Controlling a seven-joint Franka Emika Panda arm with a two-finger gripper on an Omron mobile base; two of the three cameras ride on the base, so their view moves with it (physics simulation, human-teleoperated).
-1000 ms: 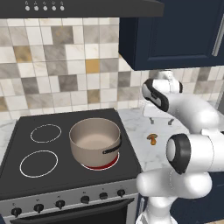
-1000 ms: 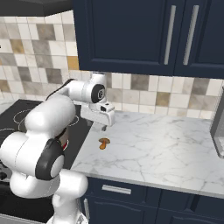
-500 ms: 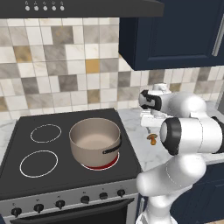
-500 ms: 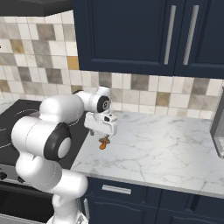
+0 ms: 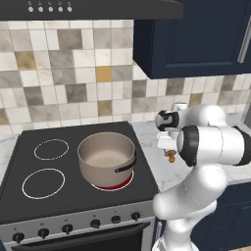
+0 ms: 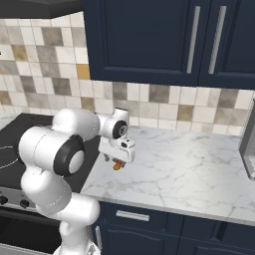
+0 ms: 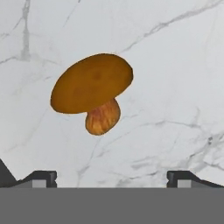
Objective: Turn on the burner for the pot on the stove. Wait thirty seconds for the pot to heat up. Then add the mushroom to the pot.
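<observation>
The taupe pot (image 5: 107, 157) stands on the front right burner (image 5: 116, 186), which glows red under it on the black glass stove (image 5: 59, 196). On the marble counter just right of the stove lies the small mushroom (image 5: 170, 157) (image 6: 117, 165) with an orange-brown cap. My gripper (image 5: 166, 149) (image 6: 116, 159) points down right above it, open. In the hand view the mushroom (image 7: 94, 85) lies on its side, centred ahead of the two spread fingertips (image 7: 41, 177), untouched.
Two plain white-ringed zones (image 5: 44, 182) mark the stove's left half, and black knobs (image 5: 67, 228) line its steel front. Dark blue cabinets (image 6: 164, 40) hang over the counter (image 6: 199, 174). A steel appliance edge (image 6: 249, 149) stands at the far right.
The hand has come down and slightly forward until it hangs close over the mushroom, with the arm folding in over the counter. Its jaws have stayed wide. Pot and mushroom have not moved.
</observation>
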